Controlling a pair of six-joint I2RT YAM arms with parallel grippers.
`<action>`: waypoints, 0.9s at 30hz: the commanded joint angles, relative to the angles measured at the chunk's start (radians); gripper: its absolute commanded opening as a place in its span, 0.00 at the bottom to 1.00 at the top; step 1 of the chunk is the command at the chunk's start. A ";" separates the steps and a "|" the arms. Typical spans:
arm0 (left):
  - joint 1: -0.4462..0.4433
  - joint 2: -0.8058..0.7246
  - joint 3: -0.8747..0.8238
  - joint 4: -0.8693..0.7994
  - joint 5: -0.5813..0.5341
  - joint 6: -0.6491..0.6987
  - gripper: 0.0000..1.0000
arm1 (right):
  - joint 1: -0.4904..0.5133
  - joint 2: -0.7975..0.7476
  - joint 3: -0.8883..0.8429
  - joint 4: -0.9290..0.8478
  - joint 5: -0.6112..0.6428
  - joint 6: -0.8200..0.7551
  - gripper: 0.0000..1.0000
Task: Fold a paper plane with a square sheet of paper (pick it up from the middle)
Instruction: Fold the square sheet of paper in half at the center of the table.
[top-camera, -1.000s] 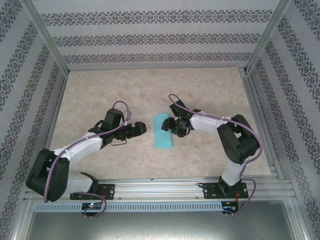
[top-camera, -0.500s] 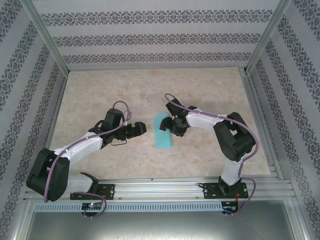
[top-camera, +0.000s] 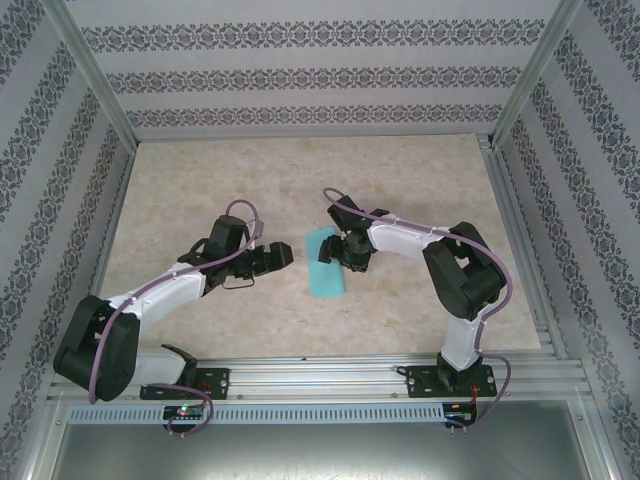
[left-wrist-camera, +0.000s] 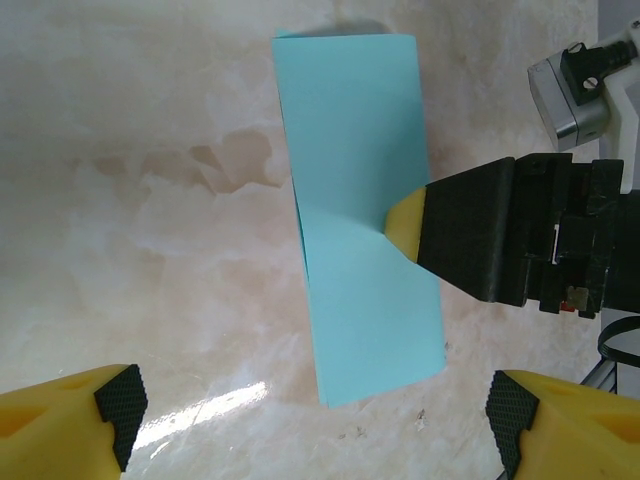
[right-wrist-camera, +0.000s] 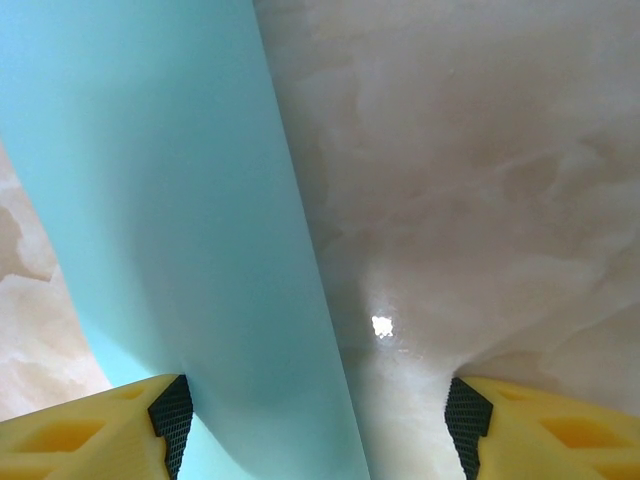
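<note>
Jaws wide open on both, nothing held: right gripper (right-wrist-camera: 312, 415) rests a fingertip (left-wrist-camera: 405, 215) on folded paper (top-camera: 325, 265), left gripper (left-wrist-camera: 312, 400) hovers beside.

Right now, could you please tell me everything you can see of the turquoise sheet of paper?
The sheet of paper is thin, plain turquoise, a long rectangle seemingly folded in half. It lies nearly flat on the marbled table, buckled slightly at mid-length, between the two arms. One fingertip of the open right gripper rests on its top face there.
</note>
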 joint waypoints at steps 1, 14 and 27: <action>-0.010 0.010 0.032 0.012 0.007 -0.015 0.89 | -0.005 0.047 -0.040 0.010 0.041 0.022 0.71; -0.013 0.037 0.035 0.032 0.014 -0.030 0.87 | -0.010 0.063 -0.054 0.036 0.023 0.059 0.70; -0.017 0.049 0.040 0.033 0.015 -0.030 0.84 | 0.009 0.106 -0.025 -0.024 0.060 0.044 0.71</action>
